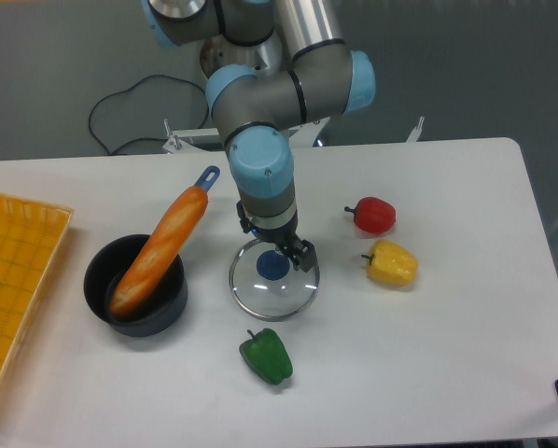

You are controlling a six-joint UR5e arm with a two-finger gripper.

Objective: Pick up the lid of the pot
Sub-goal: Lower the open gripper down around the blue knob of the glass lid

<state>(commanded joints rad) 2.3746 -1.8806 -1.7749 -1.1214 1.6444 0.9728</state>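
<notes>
- So, I have my gripper (278,241) above the pot lid (274,303), tipped a bit, with its two jaws spread wide.
- I see the lid lying flat on the white table (475,345), near the middle of my screen.
- The lid is round and see-through, and its blue knob (272,266) shows just below my jaws.
- To the left of the lid I see a black pot (158,320) with a long loaf of bread (162,245) leaning in it.
- A blue handle (207,177) pokes out by the top end of the bread.
- I see a green pepper (267,357) just in front of the lid.
- To the right are a yellow pepper (392,263) and a red pepper (374,216), near each other.
- I see part of a yellow box (32,243) at the far left.
</notes>
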